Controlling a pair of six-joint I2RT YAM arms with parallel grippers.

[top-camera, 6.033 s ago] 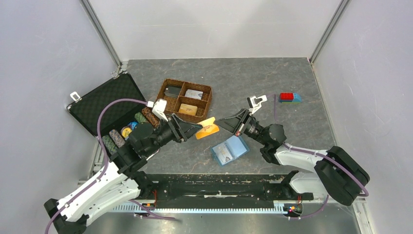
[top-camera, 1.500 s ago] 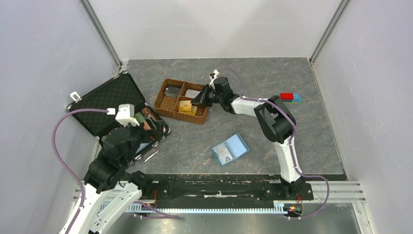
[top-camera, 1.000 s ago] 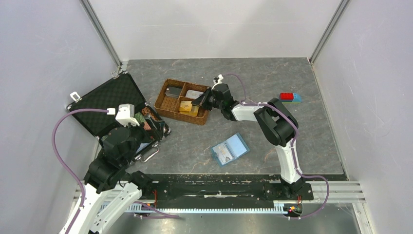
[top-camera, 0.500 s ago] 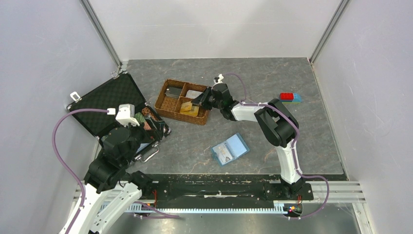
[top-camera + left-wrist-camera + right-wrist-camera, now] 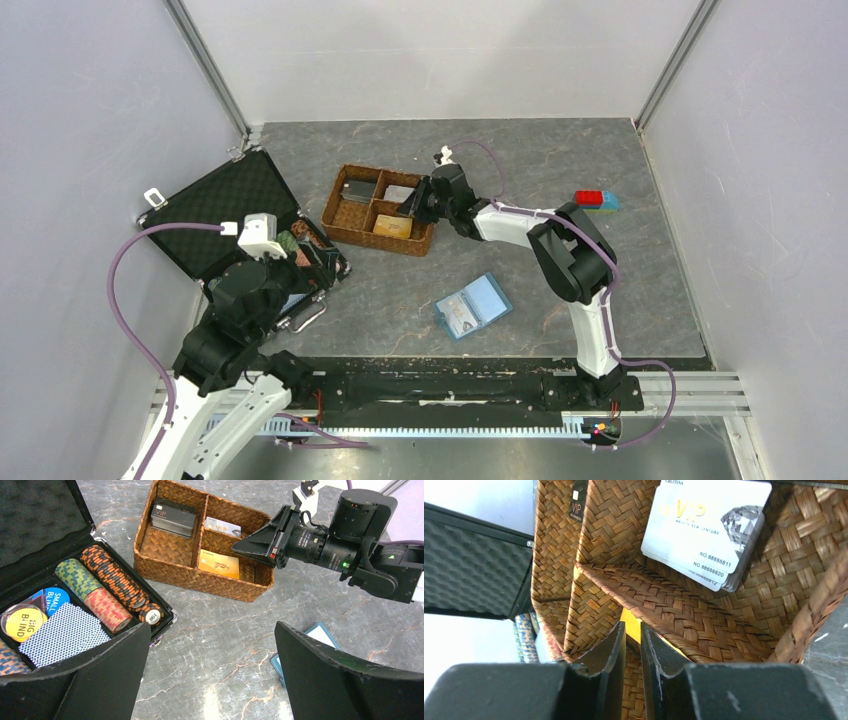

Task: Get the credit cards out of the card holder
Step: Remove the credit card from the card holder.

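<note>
Seeing right claw [image 5: 632, 630] over the tray [image 5: 200, 582], fingers parted to a thin slit, gripping nothing. Orange card [image 5: 218, 564] lies flat in the tray's 5 o'clock compartment, marked "VIP"; from the right wrist I see a strip of it through the slit.

White cards [image 5: 704, 525] are in the 1 o'clock compartment: "VIP", "NO 88888811", "NO 88888820", plus a diamond picture. Black stack [image 5: 172, 517] is in the 11 o'clock compartment, also "VIP".

Holder [image 5: 472, 307] lies open on the table [image 5: 560, 160], at 5 o'clock from the tray, well apart from both claws.

Left claw [image 5: 212, 630] is spread wide and empty, hanging by the right edge of the case [image 5: 215, 205], at 8 o'clock from the tray.

In the case:
- chips [image 5: 115, 580] in rows, one marked "100"
- yellow button [image 5: 22, 622], "BIG BLIND"
- blue button [image 5: 52, 600], "SMALL BLIND"
- patterned deck [image 5: 65, 635]

Bricks [image 5: 594, 200], red and blue, sit at 3 o'clock from the tray.
</note>
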